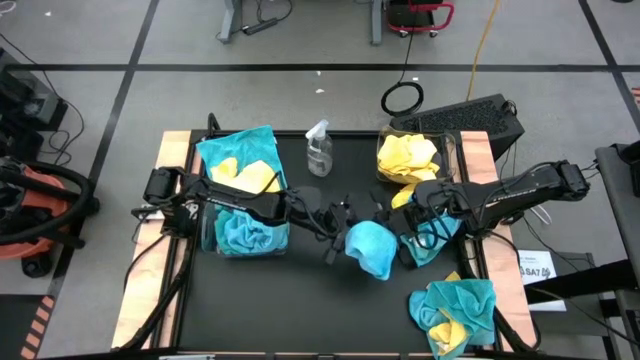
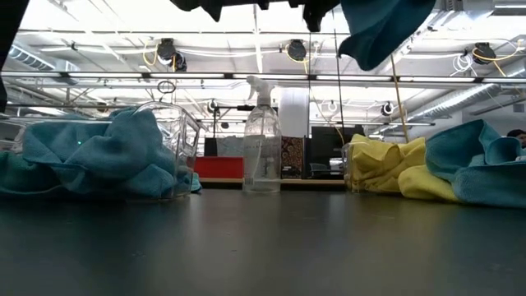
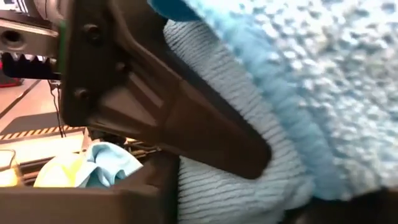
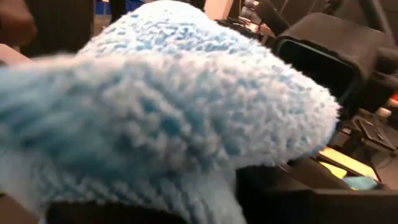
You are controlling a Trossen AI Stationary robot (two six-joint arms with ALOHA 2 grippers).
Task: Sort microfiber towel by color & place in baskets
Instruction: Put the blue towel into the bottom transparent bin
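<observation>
While both arms meet mid-tabletop, left pincer is closing on a lifted teal towel held by right pincer.

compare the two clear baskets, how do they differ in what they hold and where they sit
The left basket holds teal cloths; the right basket holds yellow cloths. The left basket sits lower in the high view, under the left arm; the right basket sits nearer the table's far edge, beside the spray bottle. Both are clear plastic bins, filled well up.
</observation>
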